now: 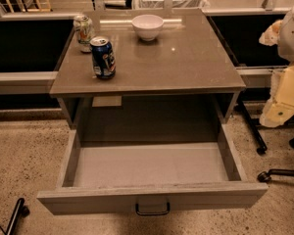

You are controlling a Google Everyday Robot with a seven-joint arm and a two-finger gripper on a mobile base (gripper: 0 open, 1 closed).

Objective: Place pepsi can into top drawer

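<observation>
Tool [276, 111]: hanging at the far right of the view, off the worktop's [186, 65] right edge and above its surface level, on the end of the pale cream arm. It is holding nothing that is showing; whether it is released or clenched, I cannot tell. It is sitting well apart from every item on the worktop.

Pepsi can [103, 58]: standing upright on the worktop near the front-left corner, just in from the left edge, logo facing the camera.

Pale green-and-white can [83, 32]: standing upright behind the pepsi can, nearer the back-left corner, close to it but not touching.

White bowl [147, 26]: sitting upright near the middle of the back edge, apart from both cans.

Top drawer [152, 168]: standing pulled well out below the front edge of the worktop, its pale grey inside showing. The dark handle [152, 209] is sitting at the middle of the drawer front.

Chair casters [260, 150]: resting on the speckled floor beyond the worktop's right edge, below the tool.
</observation>
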